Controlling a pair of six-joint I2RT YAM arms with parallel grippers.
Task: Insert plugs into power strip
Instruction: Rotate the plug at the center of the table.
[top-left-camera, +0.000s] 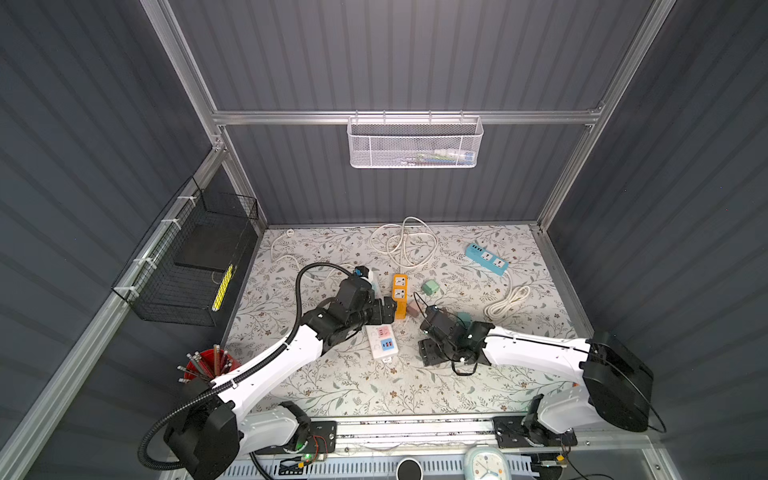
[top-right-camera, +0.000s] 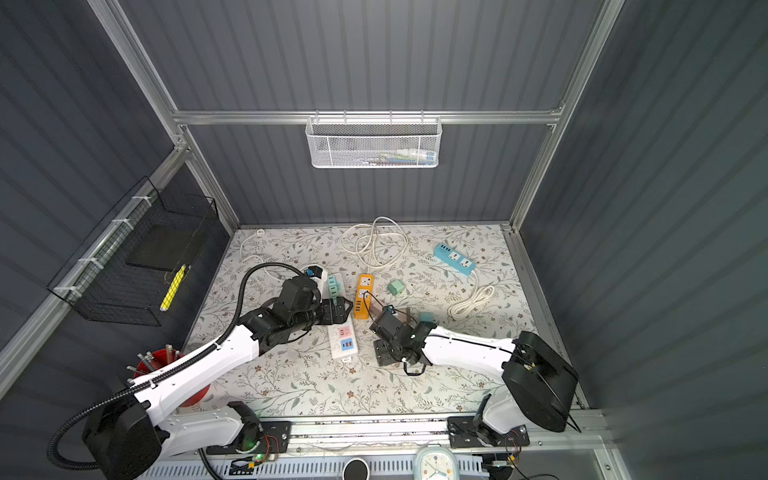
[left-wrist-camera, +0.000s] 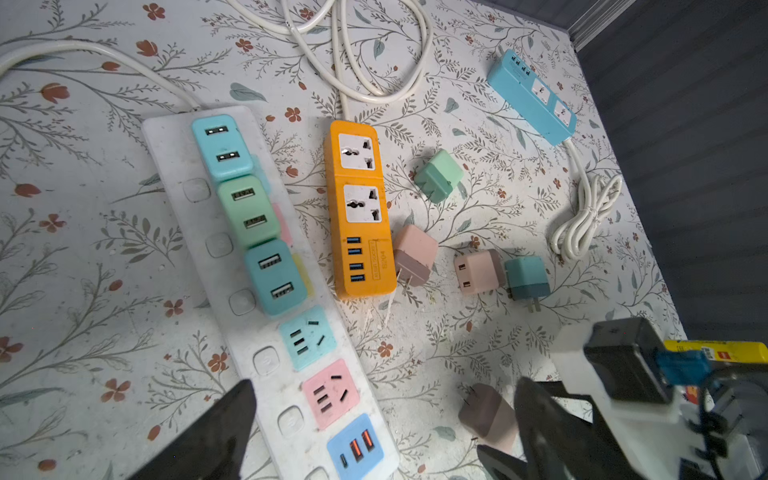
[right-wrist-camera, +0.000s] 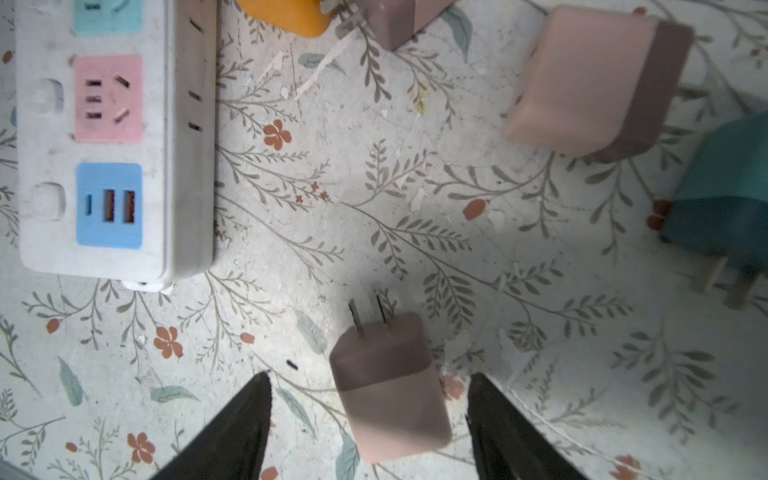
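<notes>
Currently my right gripper (right-wrist-camera: 370, 376) has its jaws spread either side of the pink plug (right-wrist-camera: 390, 390) lying near the white power strip (right-wrist-camera: 183, 166), and my left gripper (left-wrist-camera: 386, 382) is likewise spread above that strip; closing off-centre could twist the plug and skew its prongs (right-wrist-camera: 370, 316) for insertion.

One white power strip (left-wrist-camera: 245, 332), one orange power strip (left-wrist-camera: 382, 270), one blue power strip (left-wrist-camera: 515, 89): three in all. Teal plugs (left-wrist-camera: 222, 147), three; mint plugs (left-wrist-camera: 249, 210), two; pink plugs (left-wrist-camera: 415, 249), three: eight in all. Three seated in the white strip, five loose.
</notes>
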